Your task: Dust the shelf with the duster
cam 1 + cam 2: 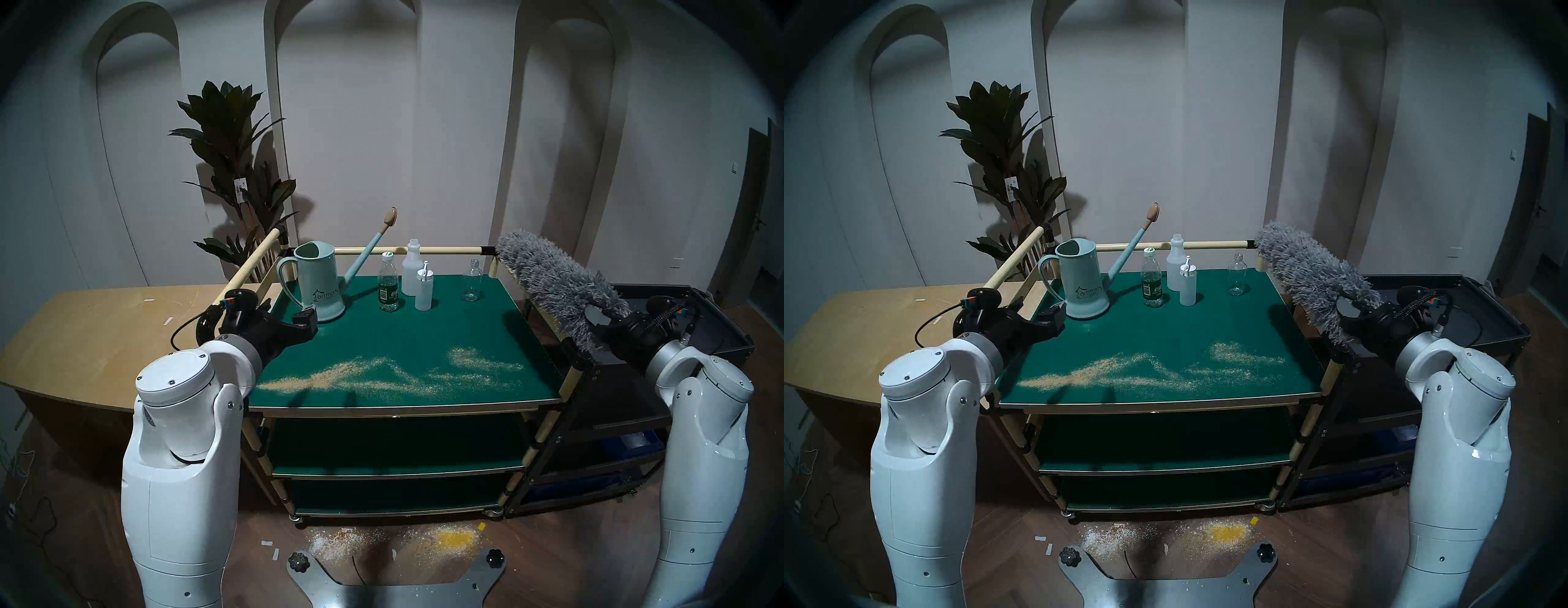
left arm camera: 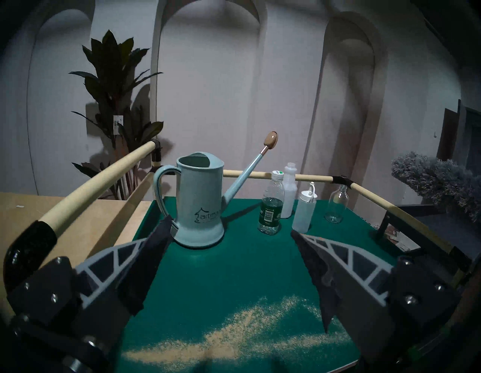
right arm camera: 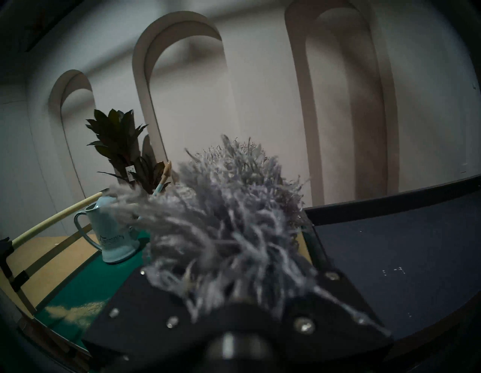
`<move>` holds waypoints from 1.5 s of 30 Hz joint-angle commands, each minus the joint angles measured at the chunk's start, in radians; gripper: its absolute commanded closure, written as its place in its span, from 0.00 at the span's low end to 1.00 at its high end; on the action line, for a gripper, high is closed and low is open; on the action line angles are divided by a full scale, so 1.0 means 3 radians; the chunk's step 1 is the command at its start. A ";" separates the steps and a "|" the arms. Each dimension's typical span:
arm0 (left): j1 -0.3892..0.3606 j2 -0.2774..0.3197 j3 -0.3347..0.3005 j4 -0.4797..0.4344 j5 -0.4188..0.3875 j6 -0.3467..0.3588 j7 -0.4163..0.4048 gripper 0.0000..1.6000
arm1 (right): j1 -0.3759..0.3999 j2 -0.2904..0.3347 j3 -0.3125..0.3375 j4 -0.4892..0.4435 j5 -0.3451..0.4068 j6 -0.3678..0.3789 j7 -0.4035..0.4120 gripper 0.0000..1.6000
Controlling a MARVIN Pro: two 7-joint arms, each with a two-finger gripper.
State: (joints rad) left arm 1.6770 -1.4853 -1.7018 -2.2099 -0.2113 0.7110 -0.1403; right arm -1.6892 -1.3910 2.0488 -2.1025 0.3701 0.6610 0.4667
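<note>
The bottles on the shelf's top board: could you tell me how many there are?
4, in a row right of the watering can: green-labelled bottle, white bottle, capped squeeze bottle, clear glass bottle.

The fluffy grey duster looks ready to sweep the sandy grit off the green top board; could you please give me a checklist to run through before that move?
1. Fluffy grey microfibre duster held in right end effector: ok.
2. Duster head touching the dark green top board of the shelf: not ok, it is raised over the right rail.
3. Tan grit lies along the front of the board: ok, target visible.
4. Pale blue watering can and four bottles stand behind the grit, apart from it: ok.
5. Left end effector open and empty over the board's left side: ok, raised clear of the sweep.
</note>
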 commanded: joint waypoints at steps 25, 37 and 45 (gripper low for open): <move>0.0204 -0.0041 -0.0299 -0.0021 -0.0122 -0.0438 -0.0126 0.00 | -0.0492 -0.0177 -0.0596 0.0619 -0.1228 -0.1574 -0.0496 1.00; 0.0172 -0.0047 -0.0283 0.0051 -0.0123 -0.0442 -0.0127 0.00 | -0.0504 -0.0135 -0.0557 0.0913 -0.1347 -0.1938 -0.0546 1.00; 0.0156 -0.0054 -0.0268 0.0071 -0.0117 -0.0419 -0.0118 0.00 | -0.0483 -0.0098 -0.0590 0.1113 -0.1450 -0.1922 -0.0562 1.00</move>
State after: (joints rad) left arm 1.7426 -1.5027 -1.7846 -2.1784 -0.2495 0.5903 -0.1799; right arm -1.8434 -1.4326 1.8795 -1.7846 -0.0502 0.1063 0.2990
